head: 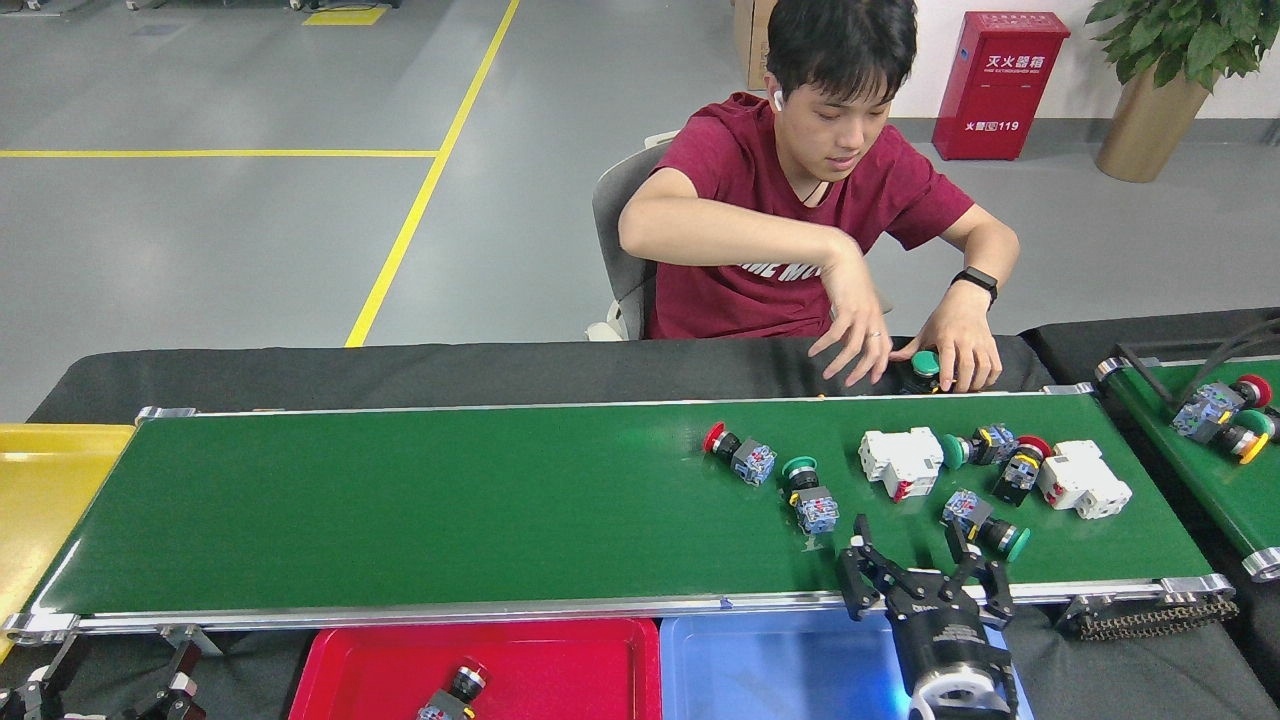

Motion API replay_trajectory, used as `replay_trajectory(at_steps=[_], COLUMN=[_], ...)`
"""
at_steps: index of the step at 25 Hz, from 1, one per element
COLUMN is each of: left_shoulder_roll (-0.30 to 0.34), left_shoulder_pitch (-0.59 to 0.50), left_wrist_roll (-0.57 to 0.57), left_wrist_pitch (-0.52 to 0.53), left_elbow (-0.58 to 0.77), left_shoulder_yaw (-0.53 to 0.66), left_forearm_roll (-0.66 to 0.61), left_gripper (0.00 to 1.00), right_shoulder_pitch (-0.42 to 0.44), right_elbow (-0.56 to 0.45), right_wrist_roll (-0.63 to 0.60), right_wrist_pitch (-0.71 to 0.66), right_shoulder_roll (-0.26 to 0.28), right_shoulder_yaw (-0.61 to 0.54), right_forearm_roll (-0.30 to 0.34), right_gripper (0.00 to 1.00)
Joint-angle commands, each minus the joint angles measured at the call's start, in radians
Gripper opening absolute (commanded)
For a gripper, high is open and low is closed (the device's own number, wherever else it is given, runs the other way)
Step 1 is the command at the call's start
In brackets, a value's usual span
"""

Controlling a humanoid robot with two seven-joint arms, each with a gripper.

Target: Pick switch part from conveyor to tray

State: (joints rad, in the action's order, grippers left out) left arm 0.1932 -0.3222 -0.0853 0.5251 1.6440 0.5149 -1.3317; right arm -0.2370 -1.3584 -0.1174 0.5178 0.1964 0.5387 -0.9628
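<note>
Switch parts: a cluster on the conveyor (450,505), toward its right end. Nearest the right gripper (920,560), just beyond its right finger, a green-capped push button (985,523); just beyond its left finger, a second green-capped button (810,495). Farther out, a red-capped button (738,455), two white breakers (900,462) (1083,480), and two more buttons between the breakers.

Right gripper: black, fingers spread, over the near edge of the belt, holding nothing.

Left gripper (110,690): only partly in view at the bottom left corner; whether spread or pressed together cannot be told.

Trays: blue tray (770,665) directly below the right gripper; red tray (380,665) to its left, holding one red-capped button (455,690); yellow tray (45,500) at the belt's far left end.

Surface: green belt, silver rails, on black cloth (450,375).

Room: a person (800,200) in a red shirt is seated across the belt, both hands at a green-capped button (922,368) on the cloth. Second belt (1200,470) at far right carries more buttons. Grey floor with yellow lines (420,190), a red cabinet (1000,85), a potted plant (1160,80).
</note>
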Motion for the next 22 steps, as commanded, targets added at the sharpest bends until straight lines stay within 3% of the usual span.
replay_trajectory(at_steps=[1,5,10,12,13,15,17,22], left_shoulder_roll=[0.014,0.014,0.015,0.014,0.014,0.012,0.011,0.003], left_shoulder_pitch=[0.006,0.008,0.008,0.009,0.009,0.009,0.011,0.029], left_wrist_roll=[-0.004,-0.004,-0.004,-0.004,-0.004,-0.004,-0.004,0.009], left_wrist_pitch=[0.001,0.001,0.003,0.001,0.001,0.001,0.001,-0.005], left_elbow=[0.010,0.013,0.017,0.022,0.030,0.046,0.063,0.086], left_shoulder_yaw=[0.004,0.002,-0.001,-0.015,-0.021,-0.026,-0.039,-0.079], left_forearm_roll=[0.000,0.000,-0.001,-0.001,-0.001,-0.001,-0.001,-0.001], left_gripper=[1.00,1.00,1.00,1.00,1.00,1.00,1.00,1.00], right_shoulder_pitch=[-0.041,-0.125,-0.222,-0.228,-0.228,-0.226,-0.226,-0.219], right_elbow=[0.036,0.190,0.309,0.315,0.317,0.320,0.318,0.275], right_wrist_roll=[0.018,0.033,0.038,0.056,0.076,0.094,0.093,0.093], right_wrist_pitch=[0.014,0.011,0.002,-0.041,-0.087,-0.188,-0.219,-0.265], right_shoulder_roll=[-0.022,-0.048,-0.075,-0.074,-0.069,-0.064,-0.066,-0.066], right_shoulder_yaw=[0.000,0.000,-0.002,-0.002,-0.002,-0.002,-0.006,-0.008], right_forearm_roll=[-0.004,-0.001,0.010,0.010,0.009,0.009,0.009,0.009], right_gripper=[0.91,0.91,0.87,0.68,0.53,0.13,0.04,0.04])
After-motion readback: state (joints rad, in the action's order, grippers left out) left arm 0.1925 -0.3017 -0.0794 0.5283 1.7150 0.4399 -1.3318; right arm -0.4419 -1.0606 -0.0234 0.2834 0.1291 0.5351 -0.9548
